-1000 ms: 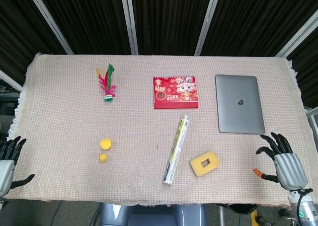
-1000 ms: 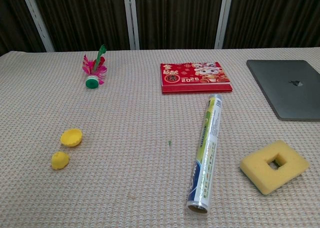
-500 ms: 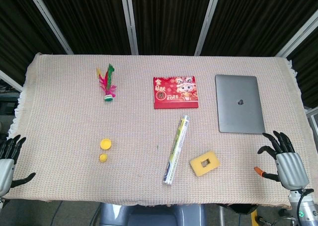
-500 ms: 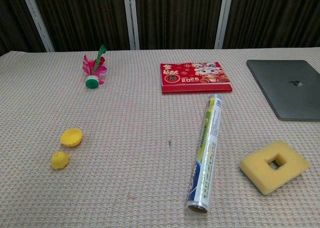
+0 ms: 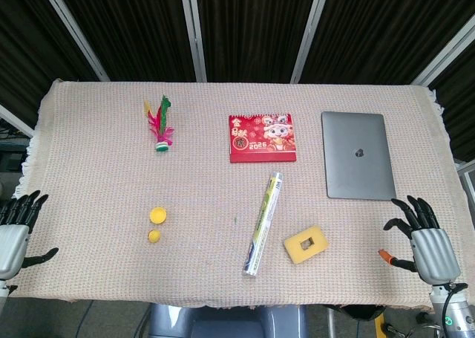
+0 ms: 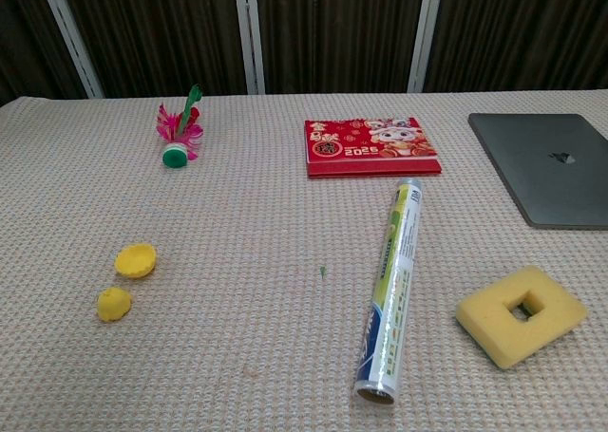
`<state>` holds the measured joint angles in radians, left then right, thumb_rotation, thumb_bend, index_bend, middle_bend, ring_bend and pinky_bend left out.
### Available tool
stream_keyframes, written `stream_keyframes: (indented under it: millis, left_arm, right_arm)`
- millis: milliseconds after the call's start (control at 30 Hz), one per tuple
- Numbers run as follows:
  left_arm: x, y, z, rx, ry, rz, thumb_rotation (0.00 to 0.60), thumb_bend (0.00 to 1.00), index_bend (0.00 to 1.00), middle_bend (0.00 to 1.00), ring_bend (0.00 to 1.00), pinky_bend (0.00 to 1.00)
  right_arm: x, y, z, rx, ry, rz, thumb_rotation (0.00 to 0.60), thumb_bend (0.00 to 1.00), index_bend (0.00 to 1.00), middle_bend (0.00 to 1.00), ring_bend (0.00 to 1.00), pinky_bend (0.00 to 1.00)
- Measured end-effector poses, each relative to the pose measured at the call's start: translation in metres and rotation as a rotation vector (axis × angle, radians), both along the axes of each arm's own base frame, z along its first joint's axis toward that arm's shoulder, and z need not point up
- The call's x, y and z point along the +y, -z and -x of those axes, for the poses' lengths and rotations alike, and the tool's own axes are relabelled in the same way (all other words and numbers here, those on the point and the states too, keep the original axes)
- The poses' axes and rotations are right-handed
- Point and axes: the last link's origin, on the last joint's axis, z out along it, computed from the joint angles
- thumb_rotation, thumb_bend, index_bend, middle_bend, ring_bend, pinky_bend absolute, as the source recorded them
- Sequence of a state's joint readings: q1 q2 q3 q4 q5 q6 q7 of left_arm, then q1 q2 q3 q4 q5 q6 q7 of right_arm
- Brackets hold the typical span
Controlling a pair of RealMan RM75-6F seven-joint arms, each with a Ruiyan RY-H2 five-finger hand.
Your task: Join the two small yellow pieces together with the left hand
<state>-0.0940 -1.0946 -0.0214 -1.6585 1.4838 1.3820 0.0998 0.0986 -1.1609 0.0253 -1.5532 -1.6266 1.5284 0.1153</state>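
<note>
Hovering at the near left edge of the surface, the left hand is spread and holds nothing; the right hand is likewise spread and empty at the near right edge. The step in hand looks like the reach, and to do it well the left hand should probably come in low and from the side, settle on one yellow piece without knocking the other away, then bring the two together squarely. The yellow cup-shaped piece lies on the cloth well to the right of the left hand and a little farther from the robot, with the smaller yellow lump just beside it, nearer the robot, the two apart. To the right of them lie a foil roll and a yellow sponge.
</note>
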Motion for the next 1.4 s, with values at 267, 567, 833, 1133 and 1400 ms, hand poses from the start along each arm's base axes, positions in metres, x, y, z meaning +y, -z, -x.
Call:
stream_keyframes:
  millis: [267,567,833,1133,1400]
  left_arm:
    - [0.033,0.014,-0.015,-0.016,0.021,0.064,0.6,0.04,0.11,0.0,0.0,0.0]
    - [0.056,0.055,-0.035,-0.113,-0.044,0.085,0.6,0.07,0.21,0.0,0.0,0.0]
    - [0.063,0.096,-0.065,-0.103,-0.017,0.138,0.6,0.07,0.23,0.0,0.0,0.0]
    - [0.056,0.124,-0.097,-0.16,0.009,0.218,0.6,0.13,0.28,0.0,0.0,0.0]
    - [0.046,0.137,-0.106,-0.151,0.03,0.256,0.6,0.15,0.33,0.0,0.0,0.0]
  right_arm:
    - [0.001,0.0,-0.001,-0.001,-0.001,-0.001,0.6,0.0,0.47,0.13,0.0,0.0]
    - [0.002,-0.001,0.0,-0.011,-0.004,-0.001,0.6,0.0,0.47,0.13,0.0,0.0]
    - [0.002,-0.001,0.0,-0.016,-0.007,-0.003,0.6,0.0,0.48,0.13,0.0,0.0]
    - [0.001,-0.001,0.0,-0.019,-0.013,-0.003,0.6,0.0,0.48,0.13,0.0,0.0]
    - [0.002,-0.002,0.001,-0.022,-0.012,0.001,0.6,0.0,0.48,0.13,0.0,0.0]
